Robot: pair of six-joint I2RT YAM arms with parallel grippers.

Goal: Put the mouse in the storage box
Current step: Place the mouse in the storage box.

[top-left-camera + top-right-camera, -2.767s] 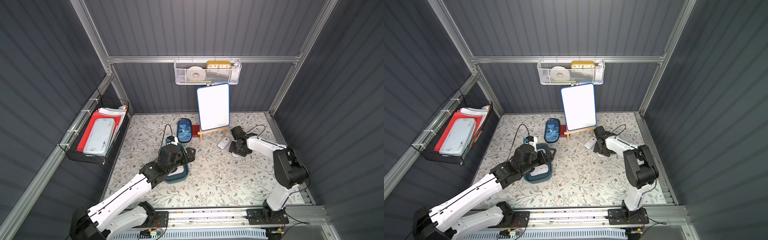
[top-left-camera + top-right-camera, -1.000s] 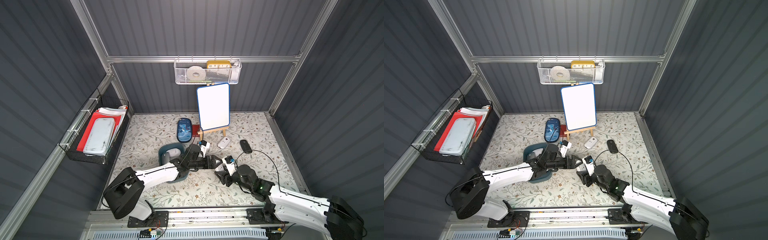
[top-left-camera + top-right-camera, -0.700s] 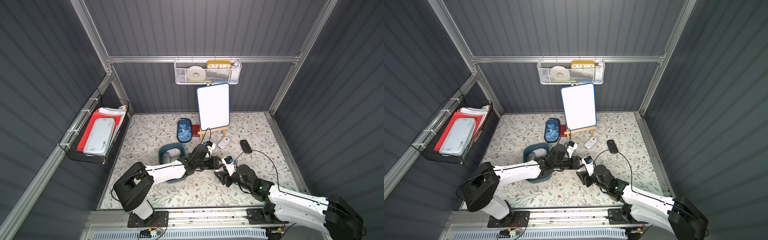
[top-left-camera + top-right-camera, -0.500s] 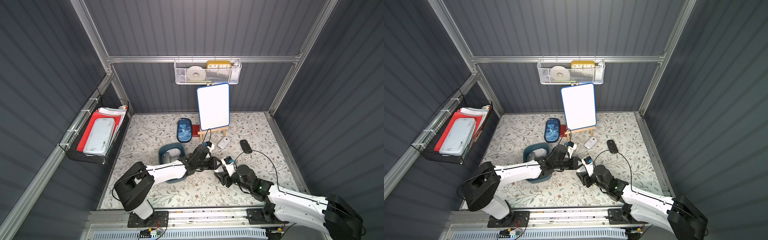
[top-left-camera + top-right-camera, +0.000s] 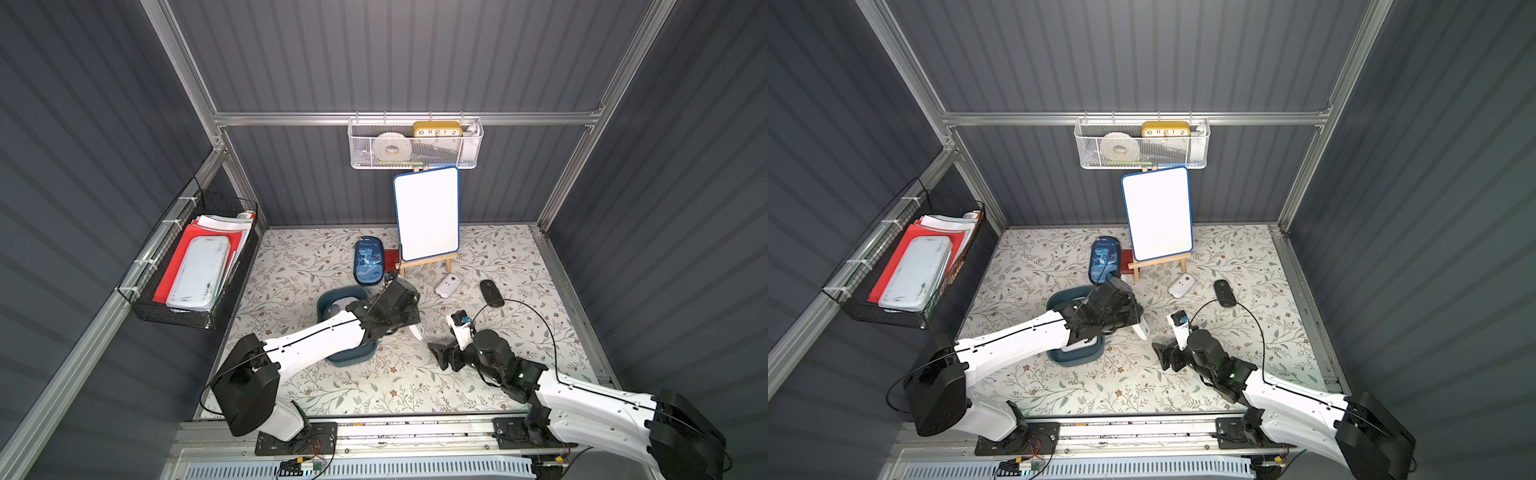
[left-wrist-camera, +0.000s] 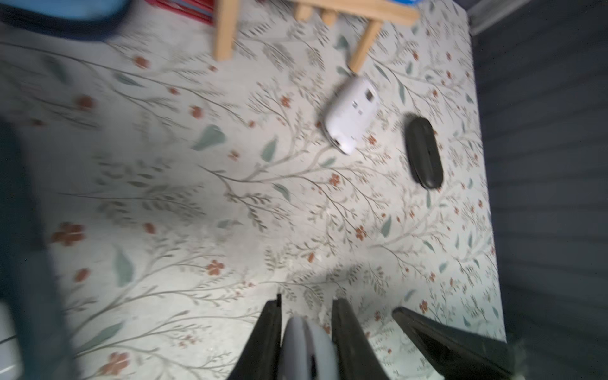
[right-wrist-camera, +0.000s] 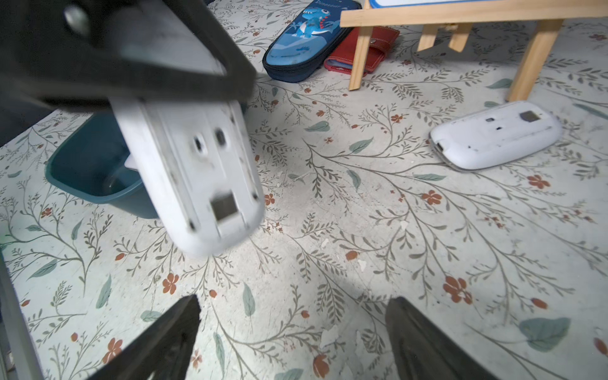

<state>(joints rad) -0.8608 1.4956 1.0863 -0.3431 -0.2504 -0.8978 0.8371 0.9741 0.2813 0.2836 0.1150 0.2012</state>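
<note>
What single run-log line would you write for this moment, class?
left gripper: shut on white mouse | right gripper: open, empty | storage box: that mouse not yet inside

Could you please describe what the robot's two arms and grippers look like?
The left arm and right arm have white, rounded links with a thin dark line along them, joined by bulky black joints. The left gripper and right gripper are black, with tapered, pointed fingers. A thin black cable loops over the right arm's wrist.

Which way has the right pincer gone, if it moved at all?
Yes: the right pincer has moved away from the easel, toward the front rail.
</note>
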